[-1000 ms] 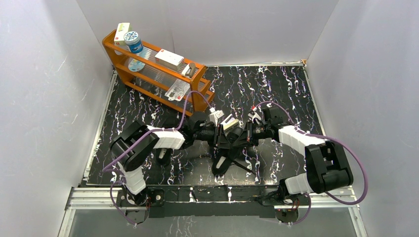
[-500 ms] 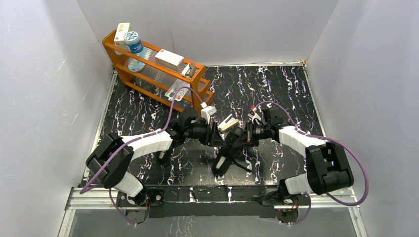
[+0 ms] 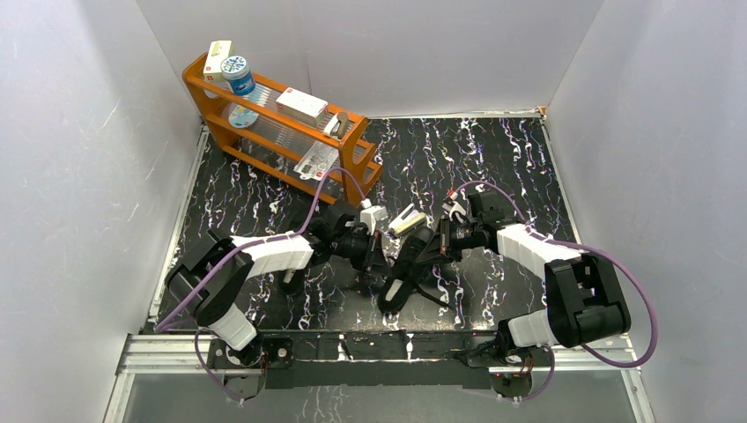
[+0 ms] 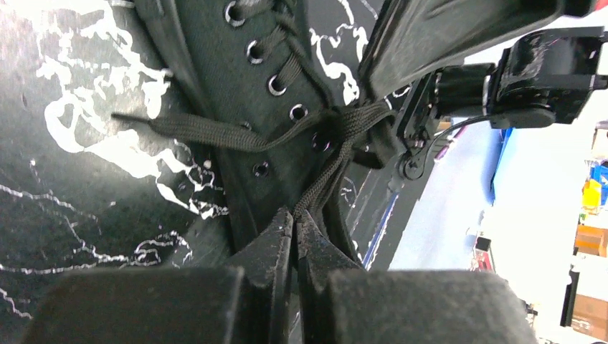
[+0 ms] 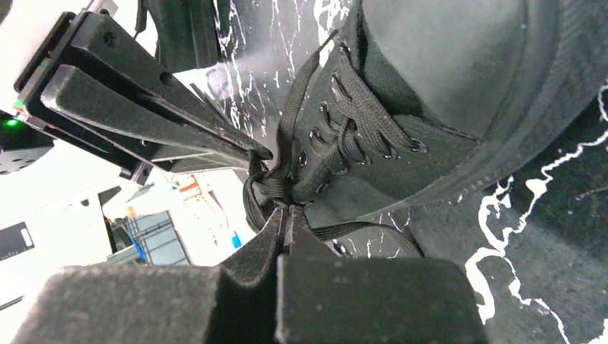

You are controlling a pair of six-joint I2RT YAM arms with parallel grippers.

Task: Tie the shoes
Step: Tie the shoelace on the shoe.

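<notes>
The tabletop (image 3: 493, 159) is a glossy black slab veined with white, like marble, boxed in on three sides by plain matt white walls (image 3: 79, 176), with a ribbed aluminium rail (image 3: 159, 351) along the edge farthest from the orange rack (image 3: 201, 88). That rack stands slantwise in the back corner, a two-tier frame of smooth orange bars over clear shelves; its top tier carries a round jar with a blue lid (image 3: 236, 69), a small upright carton (image 3: 216, 55) beside it and a flat white box (image 3: 302, 105) further along. Well clear of the rack, out towards the rail, lies a black shoe (image 3: 398, 280) of coarse canvas with a thick rubbery rim and small metal eyelets (image 4: 277, 84). Its flat woven laces (image 4: 215, 134) bunch into a crossing at the middle of the shoe, by its opening. There the left gripper (image 4: 294, 218) has its rough black fingers pressed together on a strand, and the right gripper (image 5: 283, 215), tips meeting, is pinched on the bunch itself
</notes>
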